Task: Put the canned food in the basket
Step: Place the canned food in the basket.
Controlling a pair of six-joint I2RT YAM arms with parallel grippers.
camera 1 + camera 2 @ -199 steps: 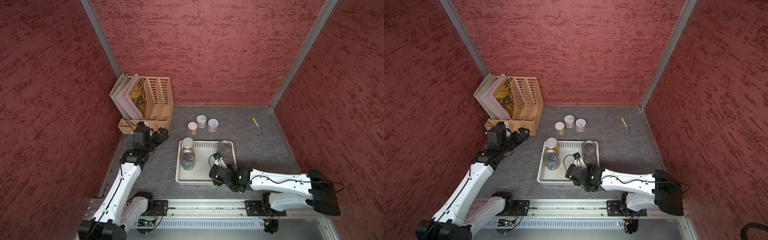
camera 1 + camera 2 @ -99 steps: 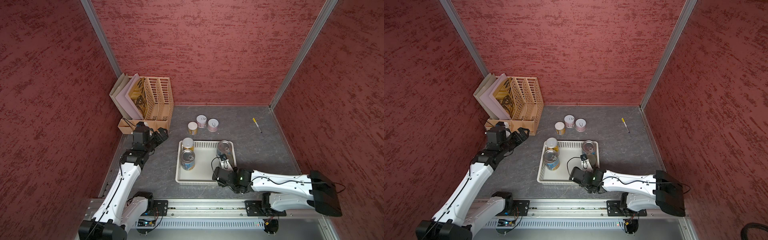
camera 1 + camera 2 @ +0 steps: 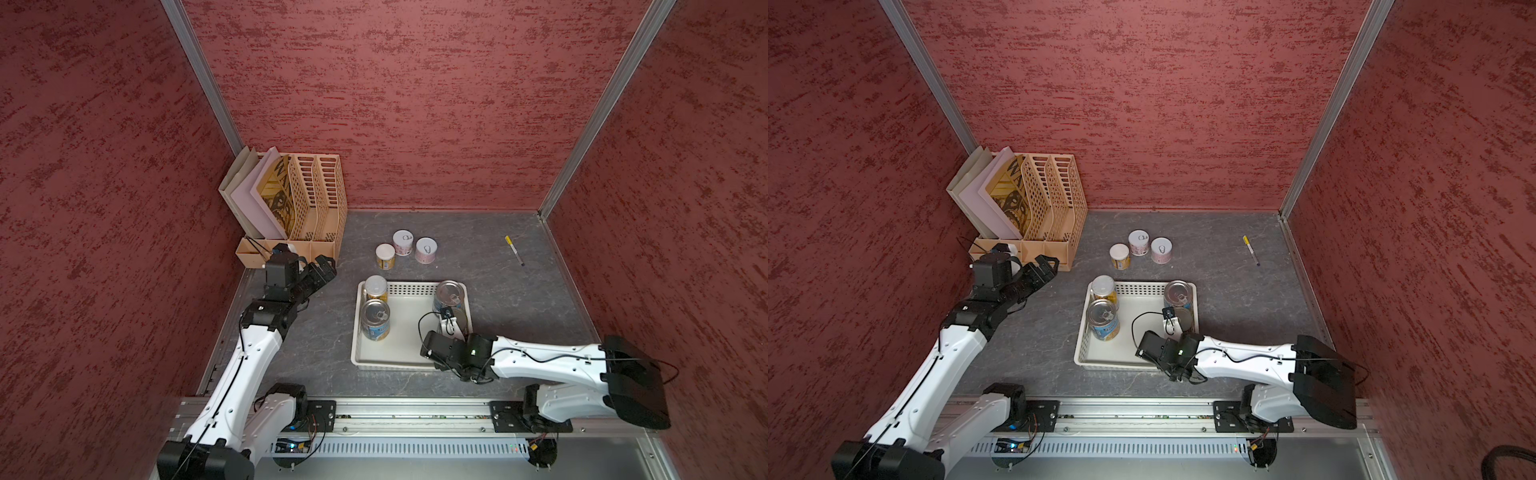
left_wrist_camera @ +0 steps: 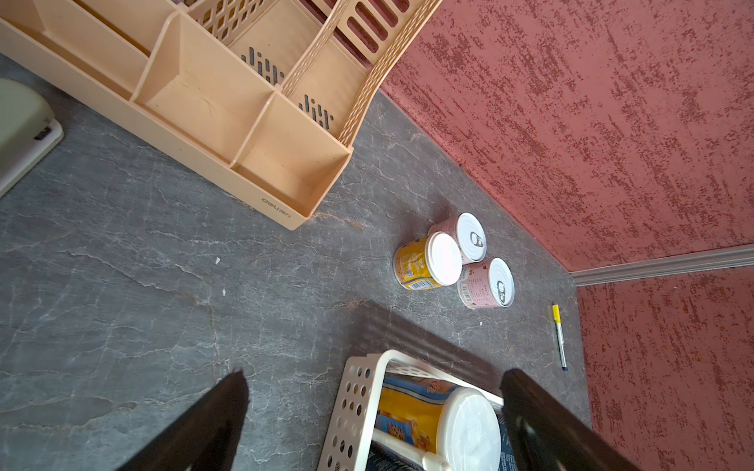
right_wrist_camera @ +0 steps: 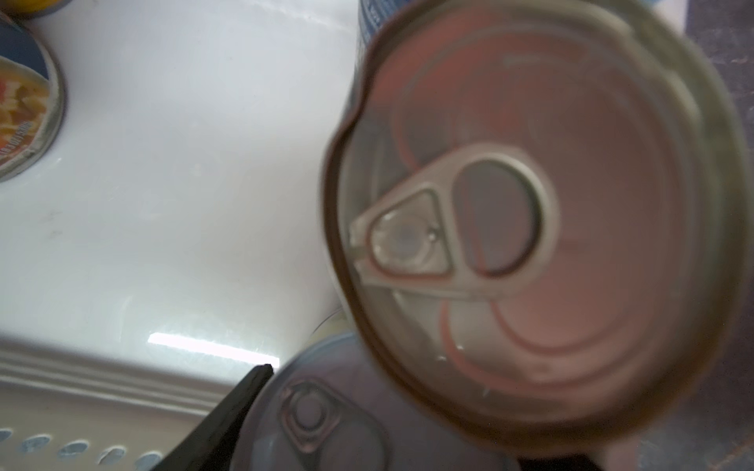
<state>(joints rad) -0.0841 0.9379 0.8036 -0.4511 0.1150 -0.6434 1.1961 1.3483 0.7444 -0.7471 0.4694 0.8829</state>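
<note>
One low can (image 5: 326, 420), between right gripper's (image 3: 454, 326) jaws

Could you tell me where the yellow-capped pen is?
In both top views the pen lies on the table, far right, right of the nearest pink can.

Basket (image 3: 409, 347) – yellow can (image 3: 376, 286), blue can (image 3: 375, 320) inside left, silver-top can (image 3: 450, 293) far right – three more cans (image 3: 402, 243) behind on table (image 3: 478, 249).

White perforated basket (image 3: 411, 288), yellow-labelled can (image 4: 426, 263), pink can (image 4: 479, 285), beige slotted organizer (image 3: 328, 195), grey veined tabletop (image 3: 519, 299)
</note>
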